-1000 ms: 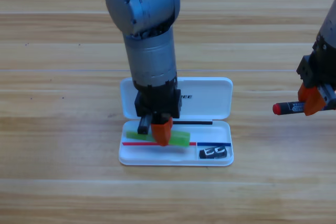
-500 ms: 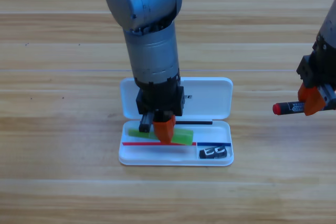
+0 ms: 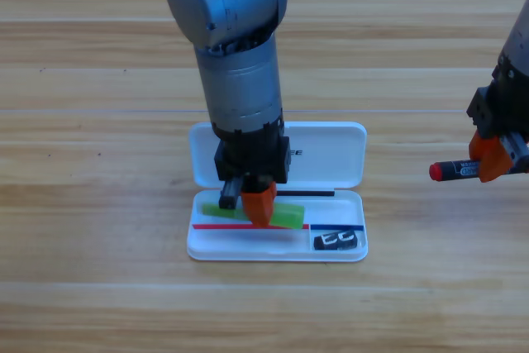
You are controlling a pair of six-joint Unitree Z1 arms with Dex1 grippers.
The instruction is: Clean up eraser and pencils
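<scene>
The open white case (image 3: 326, 153) lies mid-table. In its tray, at the right end, sits the black eraser (image 3: 337, 240). The pale green bar (image 3: 288, 216) lies slightly tilted across the tray. My left gripper (image 3: 248, 204) points down onto its middle and is shut on it, hiding part of the bar. At the right edge my right gripper (image 3: 493, 159) holds the black pen with red ends (image 3: 451, 171) level above the table, its red tip pointing left.
The case's lid stands open behind the tray, under the left arm's wrist. Bare wooden table lies all around the case, with a wide gap between it and the right gripper.
A second ago the left gripper shifted slightly up and right, and the green bar shifted with it. Since then nothing has moved. The right arm has held still.
</scene>
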